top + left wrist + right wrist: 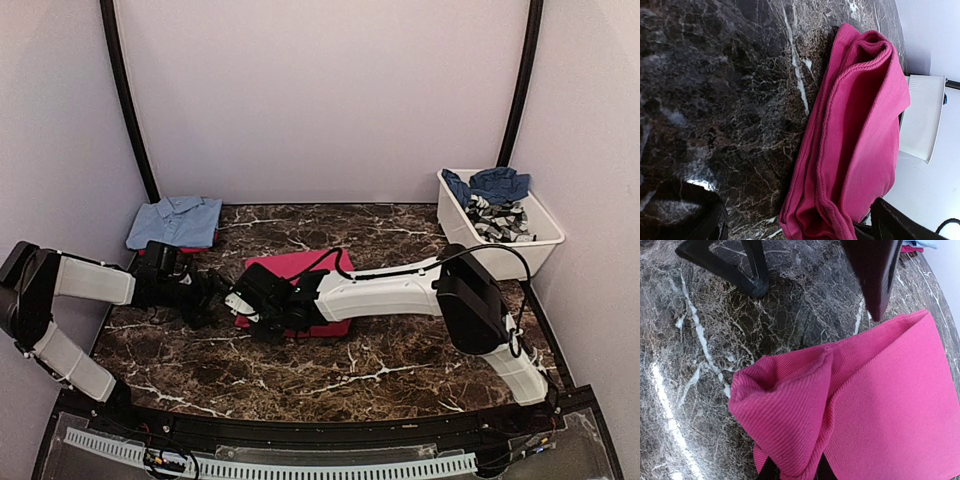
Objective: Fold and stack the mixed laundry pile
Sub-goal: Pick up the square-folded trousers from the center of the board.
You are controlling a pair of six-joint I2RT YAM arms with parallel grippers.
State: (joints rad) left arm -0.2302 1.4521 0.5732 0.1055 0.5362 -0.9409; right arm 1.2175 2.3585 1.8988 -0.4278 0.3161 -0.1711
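The large magenta-pink ribbed cloth garment (880,400), lying on the dark marble worktop (400,360), is judged mid-fold, its bunched corner pinched by the right claw (792,472) while the left claw (797,220) is spread wide; next, that corner must be drawn over squarely.

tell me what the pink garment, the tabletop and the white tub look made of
The pink garment: soft cloth, perhaps cotton, matte; fine diagonal ribbing and limp folds show. The tabletop: dark marble or a marble-look laminate, polished; white veins and glare patches. The white tub: likely plastic, smooth; thin, uniform walls with a lipped rim.
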